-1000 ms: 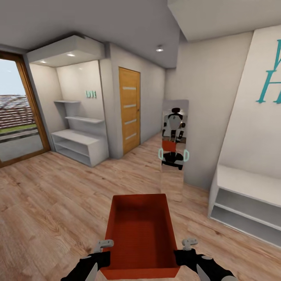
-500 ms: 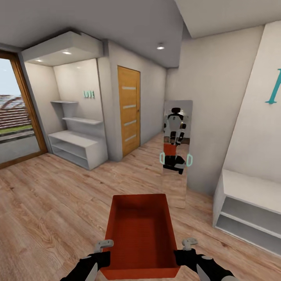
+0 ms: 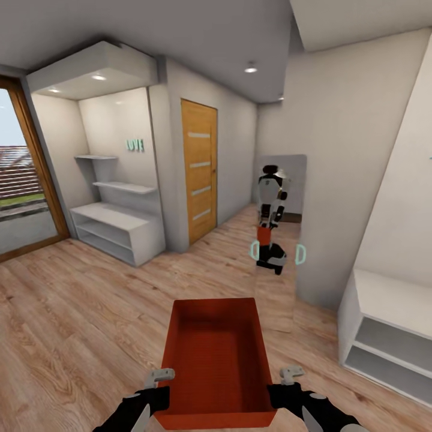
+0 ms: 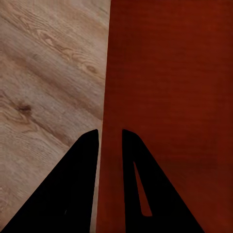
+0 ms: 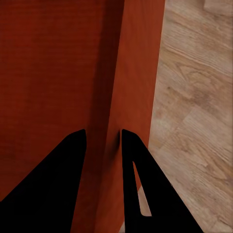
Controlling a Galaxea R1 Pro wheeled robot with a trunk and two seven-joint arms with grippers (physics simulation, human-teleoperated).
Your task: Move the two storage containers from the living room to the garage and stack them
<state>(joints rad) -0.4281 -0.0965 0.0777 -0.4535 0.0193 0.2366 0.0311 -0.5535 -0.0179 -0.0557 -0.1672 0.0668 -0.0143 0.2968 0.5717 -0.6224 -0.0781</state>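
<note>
One orange-red storage container (image 3: pixel 216 360), an open bin, hangs level in front of me over the light wood-plank floor (image 3: pixel 84 312). My left gripper (image 3: pixel 161 396) is shut on its left wall near the closest corner. In the left wrist view the two black fingers (image 4: pixel 87 160) straddle that wall (image 4: pixel 110 97), one inside and one outside. My right gripper (image 3: pixel 278 396) is shut on the right wall the same way, and its fingers (image 5: pixel 73 160) pinch the wall (image 5: pixel 138 73) in the right wrist view. The bin is empty.
Ahead is a hallway with a closed wooden door (image 3: pixel 199 168). A standing mirror (image 3: pixel 281 282) on the right reflects me holding the bin. White shelf units stand at the left (image 3: pixel 117 231) and the right (image 3: pixel 390 336). A glass door (image 3: pixel 21 198) is at the far left.
The whole view has shifted as the camera moved: the mirror and the right shelf slid right and the teal wall lettering left the picture. The bin and both grippers keep their place before me.
</note>
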